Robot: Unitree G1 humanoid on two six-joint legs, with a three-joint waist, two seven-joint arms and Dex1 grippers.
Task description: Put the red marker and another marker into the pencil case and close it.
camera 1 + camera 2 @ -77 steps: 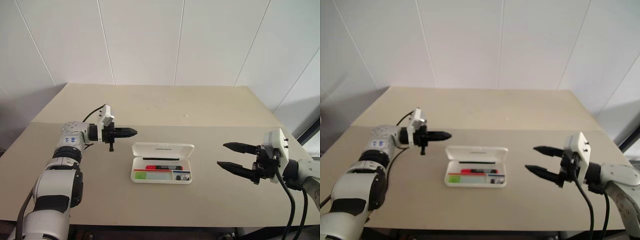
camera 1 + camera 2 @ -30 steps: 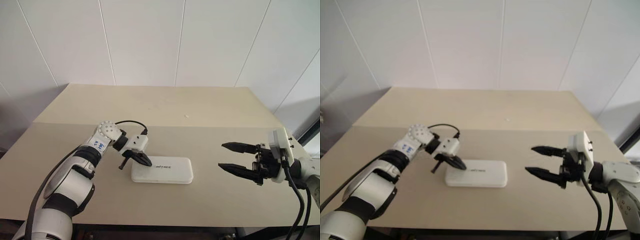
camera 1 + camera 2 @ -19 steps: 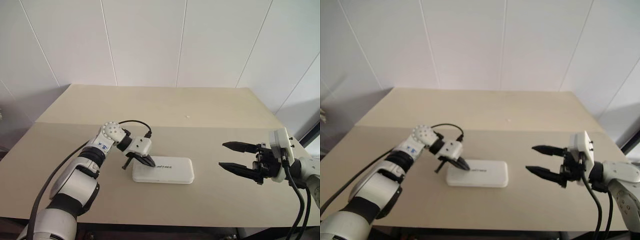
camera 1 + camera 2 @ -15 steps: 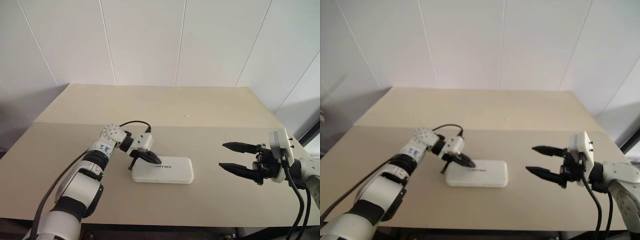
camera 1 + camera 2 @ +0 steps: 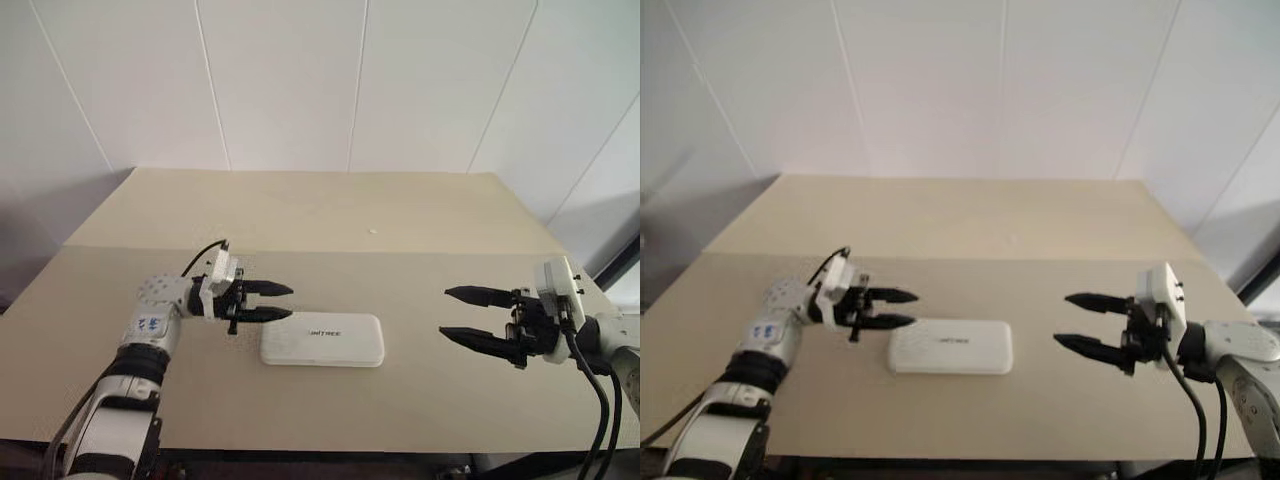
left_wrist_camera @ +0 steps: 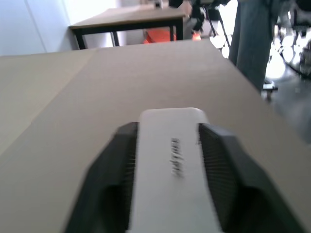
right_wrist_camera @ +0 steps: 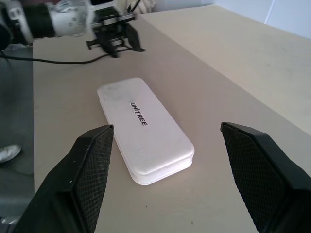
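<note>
The pencil case [image 5: 322, 340] lies shut and flat near the middle of the tabletop [image 5: 400, 230], a smooth white hard shell, rectangular with rounded corners and a small line of dark logo lettering on its lid. The tabletop is a matte pale beige board with a faint seam running across it just beyond the case.

At about nine o'clock from the case, the left tool [image 5: 285, 302] hovers just beside the case's short end, apart from it, its two black tapered fingers spread and holding nothing. In the left wrist view their inner faces are blurred, and the case's lid appears between them.

At about three o'clock, well apart from the case, the right tool [image 5: 452, 312] hangs with its two black pointed fingers spread wide and empty; their broad pads [image 7: 92, 174] carry a cross-hatched texture.
</note>
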